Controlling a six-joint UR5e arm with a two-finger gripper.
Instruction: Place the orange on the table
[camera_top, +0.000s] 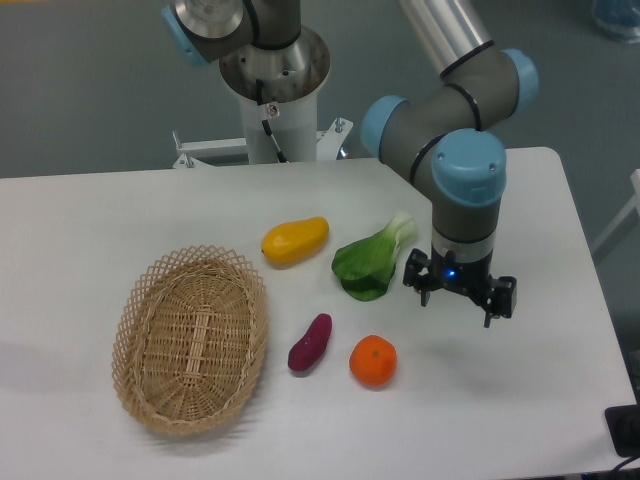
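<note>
Orange (373, 361) sits free on the table (520, 400); gripper (460, 301) hovers at two o'clock, fingers apart, empty.

This looks like a robotics lab: an industrial arm (455, 130) on a metal pedestal (272, 90) stands behind a plain white table (90, 215) over a grey floor (90, 80), with a wicker basket (190, 338) and toy-like produce laid out as test props.

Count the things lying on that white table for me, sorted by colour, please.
Orange: 1, the orange
Yellow: 1, the long fruit
Purple: 1, the small vegetable
Green: 1, the leafy green
Tan: 1, the basket
Total: 5
</note>
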